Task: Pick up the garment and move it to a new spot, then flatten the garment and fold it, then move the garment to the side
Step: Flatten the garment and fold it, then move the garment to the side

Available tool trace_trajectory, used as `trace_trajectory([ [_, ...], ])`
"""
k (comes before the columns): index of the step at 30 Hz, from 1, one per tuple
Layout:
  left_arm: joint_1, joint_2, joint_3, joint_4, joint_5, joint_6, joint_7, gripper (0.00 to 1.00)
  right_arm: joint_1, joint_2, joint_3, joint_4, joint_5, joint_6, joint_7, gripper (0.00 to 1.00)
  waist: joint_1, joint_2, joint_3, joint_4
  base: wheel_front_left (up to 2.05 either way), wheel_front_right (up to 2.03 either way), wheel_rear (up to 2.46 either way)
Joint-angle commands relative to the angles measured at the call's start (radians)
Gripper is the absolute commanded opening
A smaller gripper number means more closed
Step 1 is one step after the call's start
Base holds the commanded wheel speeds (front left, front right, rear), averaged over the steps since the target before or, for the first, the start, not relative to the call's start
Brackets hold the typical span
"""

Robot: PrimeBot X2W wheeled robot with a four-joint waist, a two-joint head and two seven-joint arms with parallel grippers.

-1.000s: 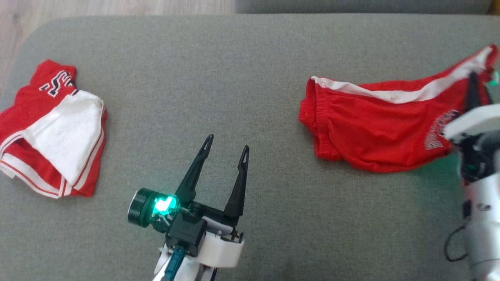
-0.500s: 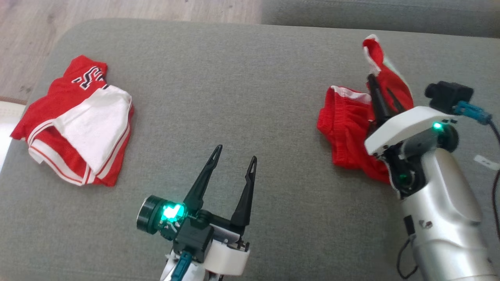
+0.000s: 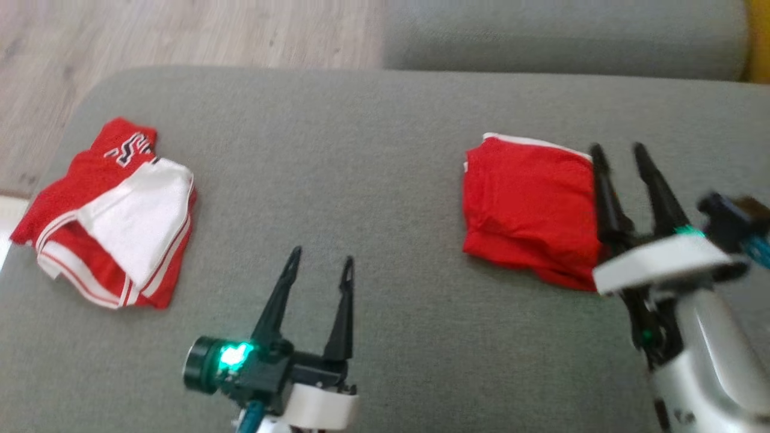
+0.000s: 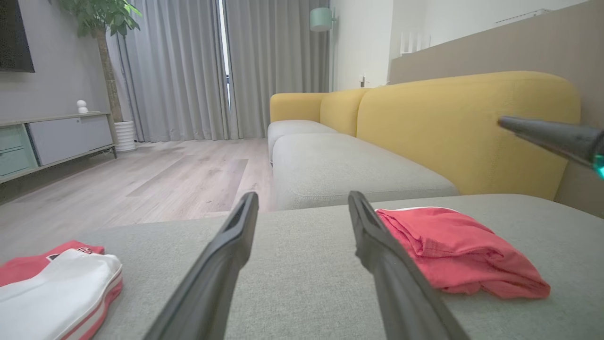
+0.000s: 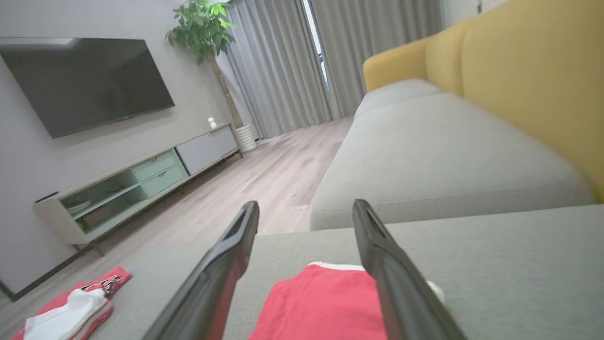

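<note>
the folded red fabric garment (image 3: 529, 204) lies flat at the centre right of the head view, on the grey fabric sofa cushion (image 3: 373, 180). the right hand (image 3: 616, 148) is at its right edge, fingers apart, gripping nothing. the left hand (image 3: 321, 255), at lower centre, is spread too, well apart from it. a red and white folded garment (image 3: 114, 240) lies at the far left.

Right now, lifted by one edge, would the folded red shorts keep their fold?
Probably not: the folded red shorts show soft creases, so likely floppy. Thin cloth, probably light. Pushed across the grey cushion, they'd likely bunch.
</note>
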Motion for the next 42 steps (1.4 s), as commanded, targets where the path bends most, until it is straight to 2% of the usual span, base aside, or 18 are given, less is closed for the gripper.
trace_trajectory([
  [1, -0.003, -0.005, 0.051, -0.037, -0.014, 0.009, -0.005, 1.0, 0.018, -0.01, 0.001, -0.051, -0.035, -0.001, -0.045, 1.0, 0.0001, 0.0, -0.044, -0.038, 0.0, 0.0, 0.0],
  [9, 0.074, -0.006, 0.113, -0.056, -0.028, 0.033, -0.005, 1.0, 0.187, 0.001, -0.062, -0.116, -0.149, -0.001, -0.147, 1.0, 0.0001, 0.0, -0.111, -0.074, 0.0, 0.0, 0.0],
  [14, 0.135, -0.006, 0.131, -0.081, 0.002, 0.048, -0.005, 1.0, 0.325, 0.051, -0.131, -0.177, -0.212, -0.001, -0.158, 1.0, 0.0001, 0.0, -0.149, -0.077, 0.0, 0.0, 0.0],
  [19, 0.185, -0.006, 0.134, -0.101, 0.018, 0.048, -0.005, 1.0, 0.447, 0.075, -0.132, -0.202, -0.263, -0.001, -0.159, 1.0, 0.0001, 0.0, -0.174, -0.072, 0.0, 0.0, 0.0],
  [29, 0.198, -0.003, 0.16, -0.086, 0.054, 0.03, -0.005, 1.0, 0.456, 0.087, -0.137, -0.197, -0.277, -0.001, -0.159, 1.0, 0.0001, 0.0, -0.175, -0.078, 0.0, 0.0, 0.0],
  [42, 0.196, -0.004, 0.185, -0.07, 0.055, 0.005, -0.005, 1.0, 0.458, 0.087, -0.115, -0.185, -0.241, -0.001, -0.159, 1.0, 0.0001, 0.0, -0.166, -0.077, 0.0, 0.0, 0.0],
])
